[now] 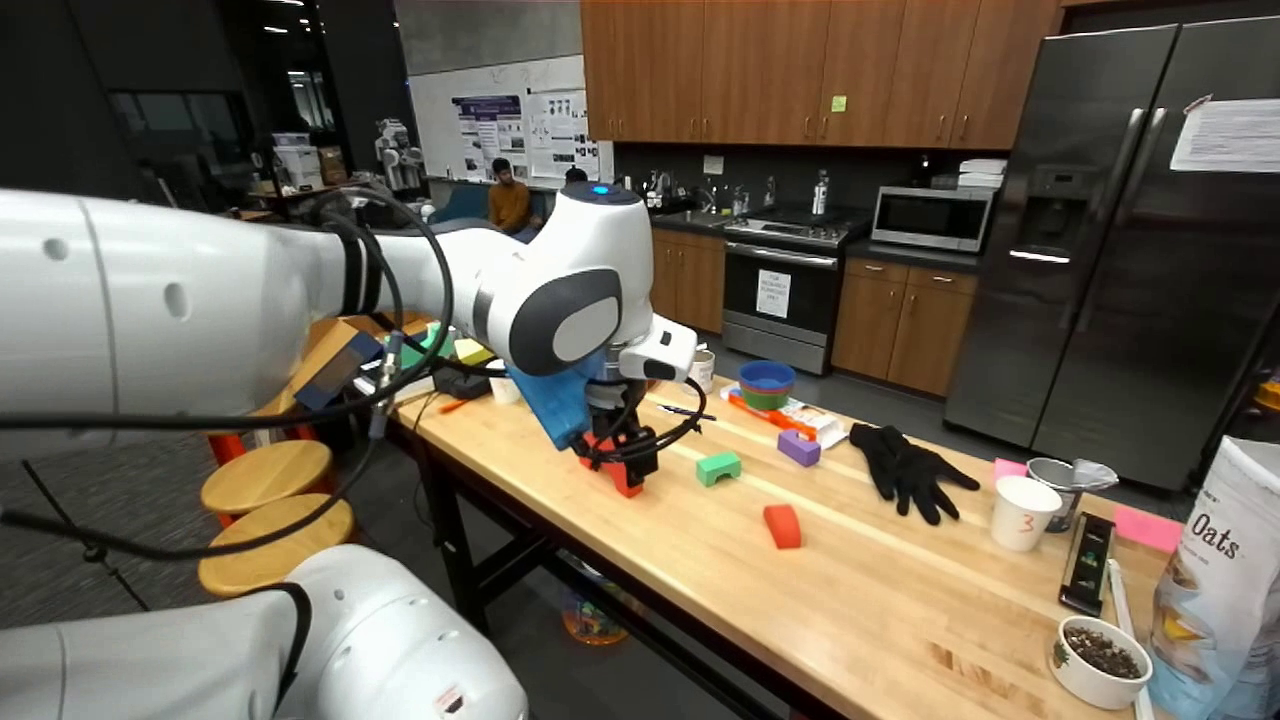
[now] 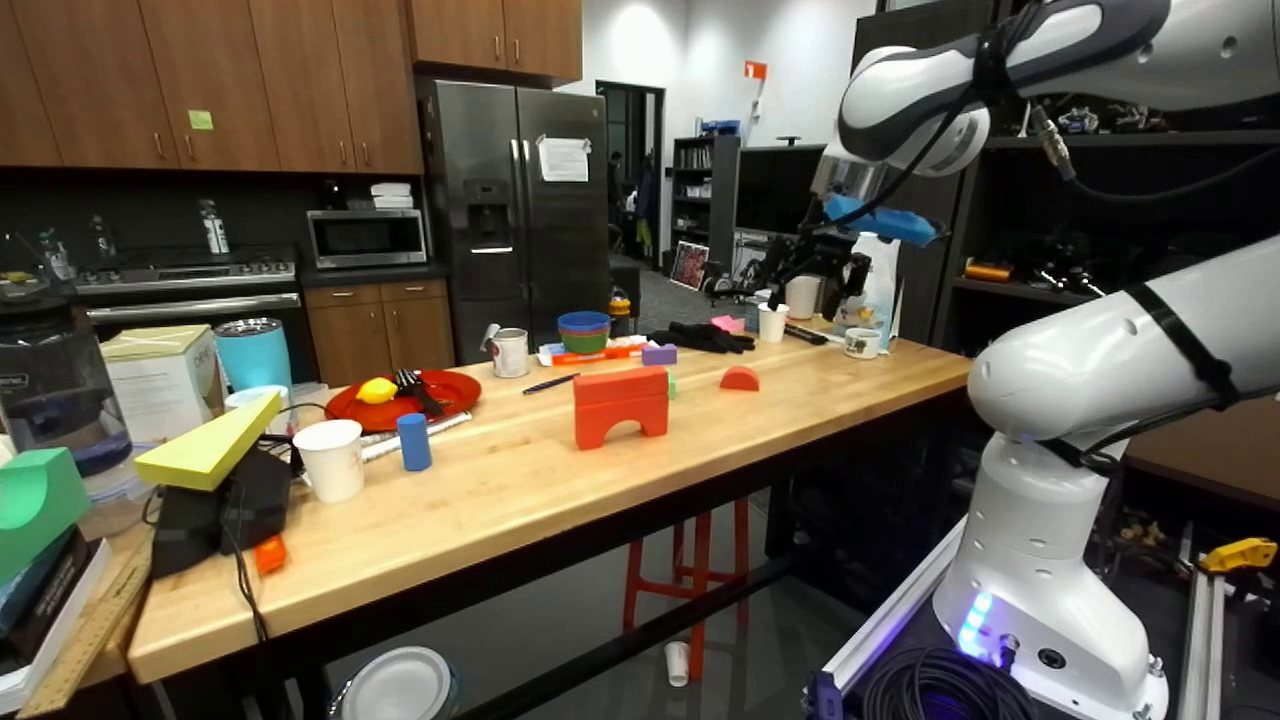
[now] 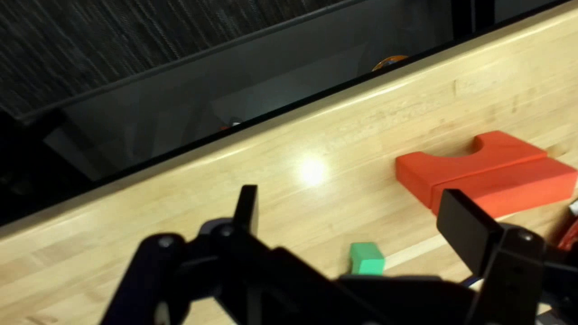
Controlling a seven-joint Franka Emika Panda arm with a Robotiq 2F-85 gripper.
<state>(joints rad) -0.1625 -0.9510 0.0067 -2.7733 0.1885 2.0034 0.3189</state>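
My gripper (image 3: 352,207) is open with nothing between its fingers, above the wooden table (image 3: 289,180). It also shows in both exterior views (image 1: 622,455) (image 2: 815,285). A red arch block (image 3: 478,158) with a flat red block (image 3: 510,187) along its top is beyond the right finger, which covers a corner of it in the wrist view. In an exterior view the arch (image 2: 590,428) stands upright with the flat block (image 2: 620,386) on it. A small green arch block (image 3: 368,262) lies below, between the fingers in view, partly hidden by the gripper body.
A red half-round block (image 1: 783,526), purple block (image 1: 798,448), black gloves (image 1: 910,475) and stacked bowls (image 1: 766,384) are on the table. A red plate (image 2: 455,388), blue cylinder (image 2: 414,442) and paper cup (image 2: 332,462) stand toward one end, an oats bag (image 1: 1205,600) at the other.
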